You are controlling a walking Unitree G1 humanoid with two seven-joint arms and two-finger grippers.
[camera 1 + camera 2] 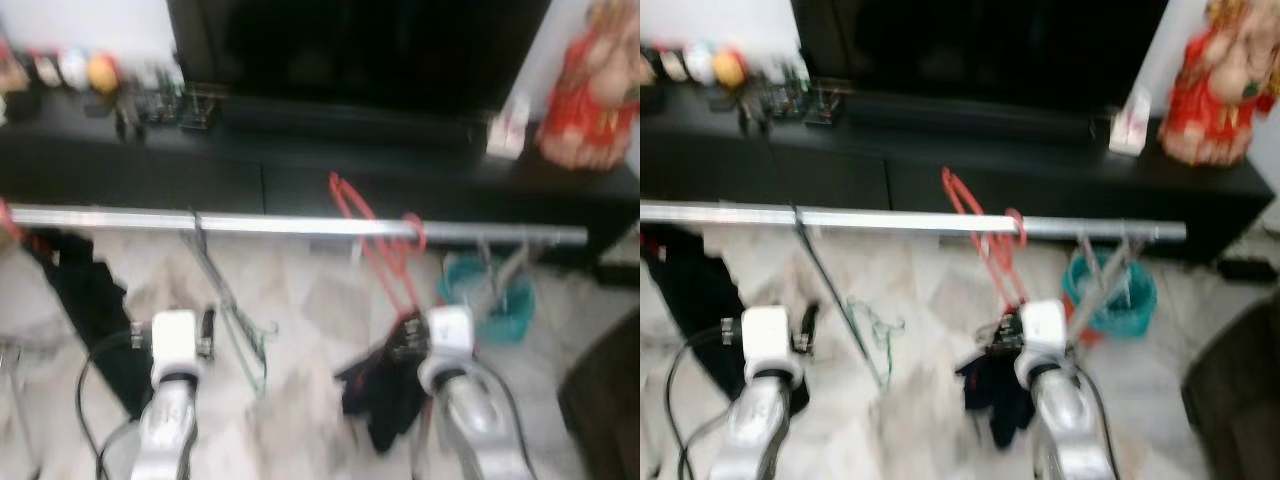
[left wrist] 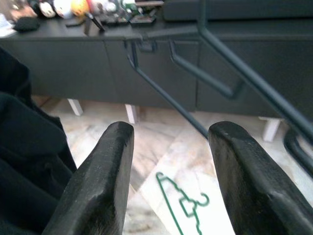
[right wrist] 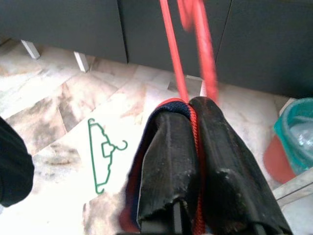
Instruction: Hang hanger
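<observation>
Left eye view: blurred. A silver rail runs across in front of a long black cabinet with a dark screen on top; a red figurine stands at the cabinet's right end and small trinkets at its left. The red hanger has its hook over the rail, its thin wire body slanting down to the right gripper, where dark cloth droops. A grey hanger hangs from the rail near the left gripper. A teal bucket sits on the pale marbled floor. Left wrist view: matte black fingers spread wide, holding nothing; a green hanger lies flat on the floor. Right wrist view: fingers pinched tight on the dark cloth's red-trimmed edge.
</observation>
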